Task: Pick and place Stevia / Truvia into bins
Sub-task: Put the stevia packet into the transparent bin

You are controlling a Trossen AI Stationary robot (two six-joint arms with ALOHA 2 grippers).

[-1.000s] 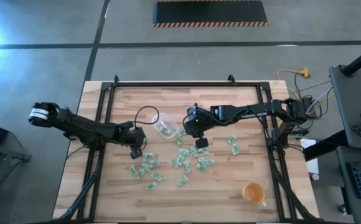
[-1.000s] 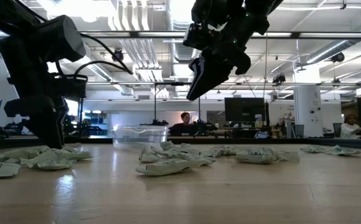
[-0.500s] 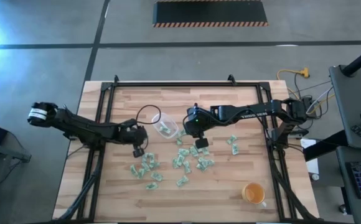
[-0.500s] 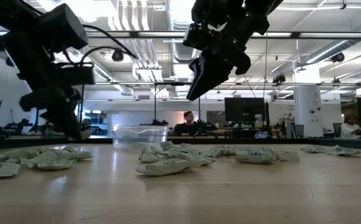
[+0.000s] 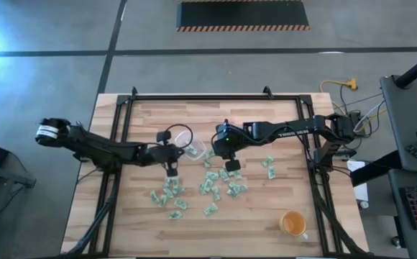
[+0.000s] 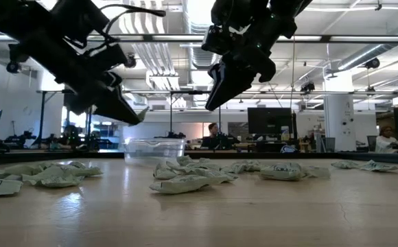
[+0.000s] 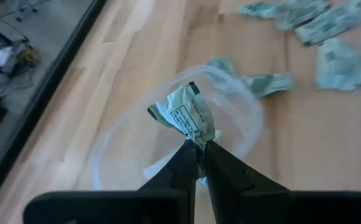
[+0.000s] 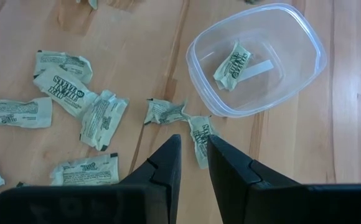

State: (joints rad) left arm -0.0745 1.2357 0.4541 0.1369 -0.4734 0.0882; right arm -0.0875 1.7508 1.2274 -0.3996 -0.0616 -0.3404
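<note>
Wooden counter [image 5: 136,208] strewn with green-white packets [image 5: 216,191]. Clear tub [image 8: 258,59] just beyond right end effector [image 8: 192,149], holding one packet. Left end effector [image 7: 196,152] clamped on packet [image 7: 182,115], seemingly above tub. Right fingers slightly apart, gripping nothing.

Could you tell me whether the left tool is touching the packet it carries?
Touching: the left wrist view shows the left tool pinching the packet between its shut fingers, above the clear tub.

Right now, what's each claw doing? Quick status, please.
Left claw shut on a packet, raised over the clear tub. Right claw empty, hovering beside the tub. One packet already inside. Nothing blocking.
</note>
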